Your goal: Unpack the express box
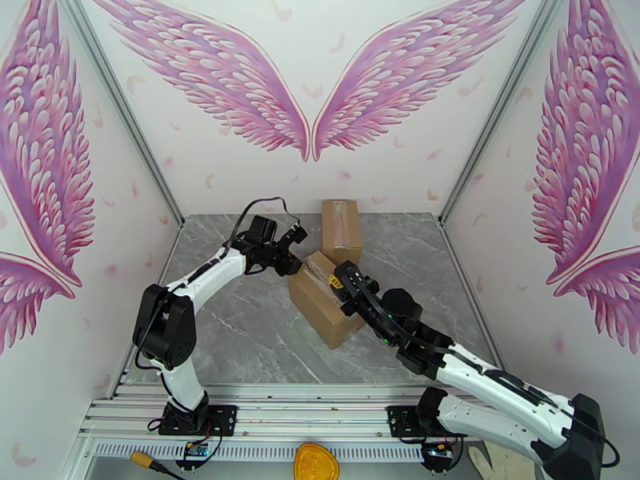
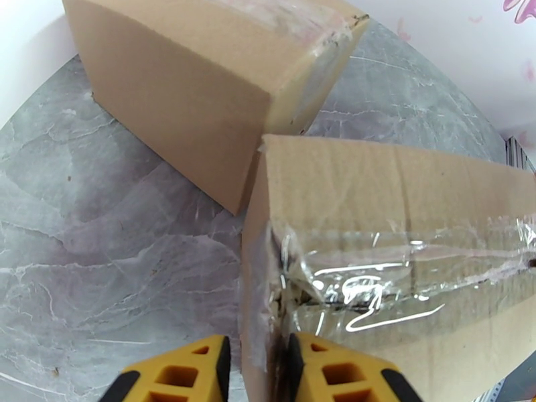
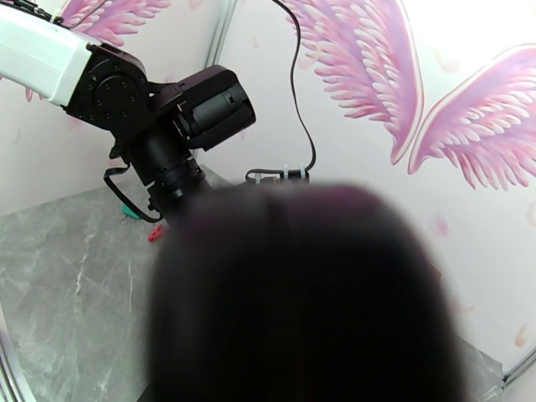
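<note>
The express box (image 1: 324,306) lies near the middle of the counter (image 1: 232,338), long axis running far-left to near-right, its far end close beside a second box (image 1: 341,226) toward the far edge; the left pincer (image 2: 258,370) is at that far-left end, fingers narrowly parted astride the taped end edge, though I cannot tell whether they bite; the right pincer (image 1: 344,279) rests over the box's top, its state hidden; a dark blur blocks much of the right wrist view.

Top cam looked down on the tabletop (image 1: 240,330); left wrist cam hugged the taped box (image 2: 402,195); right wrist faced the left arm (image 3: 114,95).
</note>
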You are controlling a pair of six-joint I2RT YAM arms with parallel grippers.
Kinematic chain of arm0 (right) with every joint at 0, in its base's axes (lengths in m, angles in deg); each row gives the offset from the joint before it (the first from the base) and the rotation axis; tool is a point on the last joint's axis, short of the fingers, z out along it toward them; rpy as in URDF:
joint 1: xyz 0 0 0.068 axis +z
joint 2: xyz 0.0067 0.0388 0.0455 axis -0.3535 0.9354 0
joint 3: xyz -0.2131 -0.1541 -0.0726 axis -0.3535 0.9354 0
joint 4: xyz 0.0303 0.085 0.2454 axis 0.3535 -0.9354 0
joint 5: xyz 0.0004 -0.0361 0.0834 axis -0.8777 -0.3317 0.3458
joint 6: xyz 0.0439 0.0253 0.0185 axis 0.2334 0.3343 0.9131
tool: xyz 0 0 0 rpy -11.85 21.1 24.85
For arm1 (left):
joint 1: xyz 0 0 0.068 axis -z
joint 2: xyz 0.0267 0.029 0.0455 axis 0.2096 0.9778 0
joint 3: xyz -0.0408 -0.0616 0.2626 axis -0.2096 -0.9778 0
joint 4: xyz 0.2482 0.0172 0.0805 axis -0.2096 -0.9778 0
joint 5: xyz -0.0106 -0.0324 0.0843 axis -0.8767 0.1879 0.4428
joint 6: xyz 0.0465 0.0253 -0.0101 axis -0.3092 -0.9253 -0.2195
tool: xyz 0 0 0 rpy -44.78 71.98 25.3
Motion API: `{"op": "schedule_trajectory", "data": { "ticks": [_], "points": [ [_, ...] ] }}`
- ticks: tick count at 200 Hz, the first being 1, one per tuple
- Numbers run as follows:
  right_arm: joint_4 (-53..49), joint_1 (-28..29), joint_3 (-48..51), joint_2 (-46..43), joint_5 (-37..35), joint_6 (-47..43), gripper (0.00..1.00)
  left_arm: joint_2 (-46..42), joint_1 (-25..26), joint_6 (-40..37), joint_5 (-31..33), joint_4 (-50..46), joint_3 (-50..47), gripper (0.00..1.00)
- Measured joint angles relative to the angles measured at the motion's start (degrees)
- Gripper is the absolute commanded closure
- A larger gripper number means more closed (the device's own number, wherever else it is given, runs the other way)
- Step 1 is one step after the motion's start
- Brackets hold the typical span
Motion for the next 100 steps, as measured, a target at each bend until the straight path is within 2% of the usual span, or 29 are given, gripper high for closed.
{"op": "schedule_trajectory", "data": {
  "ticks": [37,100],
  "points": [
    [-0.6,-1.4,3.1,-0.3,0.9,1.9,1.0,-0.4,0.7,-0.8,2.0,0.2,-0.1,0.69],
    [-1.4,-1.5,3.4,-2.4,3.7,10.3,1.0,-2.5,1.9,-0.6,5.9,2.1,-2.6,0.69]
  ]
}}
